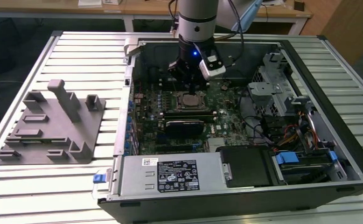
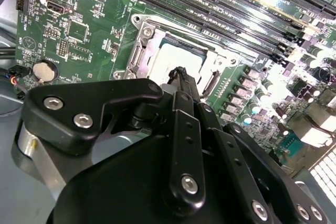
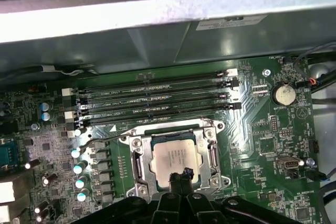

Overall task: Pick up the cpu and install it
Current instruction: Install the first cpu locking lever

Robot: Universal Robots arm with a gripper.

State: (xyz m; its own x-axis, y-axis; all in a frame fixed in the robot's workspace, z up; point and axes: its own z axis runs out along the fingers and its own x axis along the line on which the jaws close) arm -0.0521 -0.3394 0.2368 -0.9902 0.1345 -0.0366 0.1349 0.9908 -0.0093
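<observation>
- Under claw (image 3: 181, 173) tips: cpu (image 3: 173, 158) seated flat in socket frame (image 3: 136, 157).
- Pinched narrow, claw grips nothing.
- Far off from claw: grey fixture block (image 1: 51, 130) on counter (image 1: 82, 56).

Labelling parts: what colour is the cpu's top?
The cpu is silvery-beige; the first wrist view shows it best.

Points straight down in the exterior view along an upright grey arm (image 1: 197, 14) and a black wrist (image 1: 191, 49). Ends in a black gripper (image 1: 190, 86) with linkage bars angled outward and fingers (image 2: 181, 85) drawn together, tips touching with no gap in both wrist views.
</observation>
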